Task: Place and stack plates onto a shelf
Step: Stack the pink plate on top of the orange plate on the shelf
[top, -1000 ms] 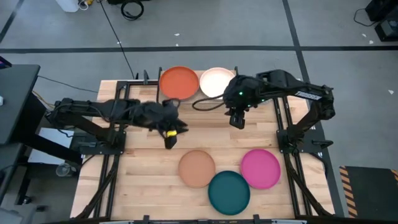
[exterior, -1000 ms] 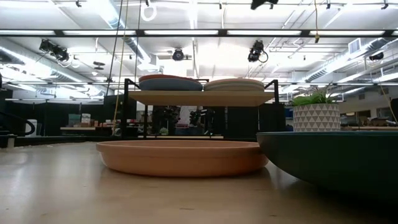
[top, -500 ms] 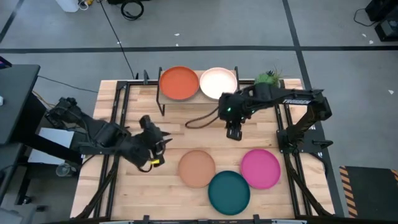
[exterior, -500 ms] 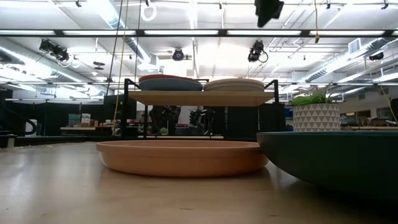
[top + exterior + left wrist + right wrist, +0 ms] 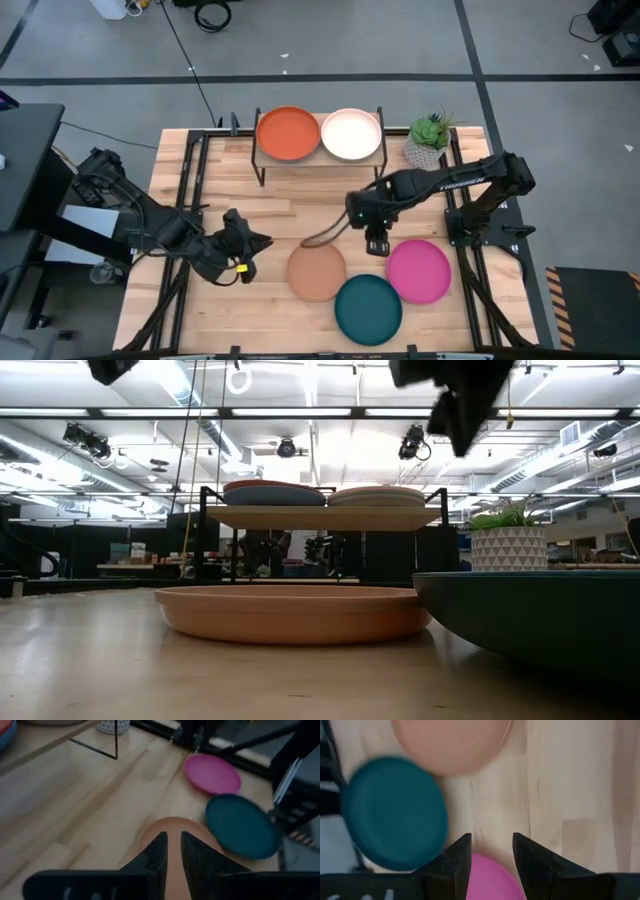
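Note:
The shelf point(image 5: 320, 150) stands at the table's far middle, carrying an orange-red-topped stack point(image 5: 288, 134) over a blue plate point(image 5: 273, 494) and a grey-white-topped stack point(image 5: 351, 133). On the tabletop near the near edge lie a tan plate point(image 5: 317, 270), a dark teal plate point(image 5: 368, 308) and a magenta plate point(image 5: 419, 270). My left gripper point(image 5: 246, 248) hovers left of the tan plate point(image 5: 175, 827), its fingers a narrow gap apart. My right gripper point(image 5: 377, 241) hangs open above the magenta plate's far-left rim point(image 5: 490, 875), touching nothing.
A small potted plant point(image 5: 427, 138) stands right of the shelf. Black frame rails run along both table sides point(image 5: 190, 190). Bare wood lies between the shelf and the three loose plates. In the low view the dark teal plate point(image 5: 530, 615) fills the near right.
My left gripper has drawn back from beside the shelf toward the table's near-left. My right gripper has moved from the shelf's right end toward the near edge and down, ending above the magenta plate. The plates have stayed put.

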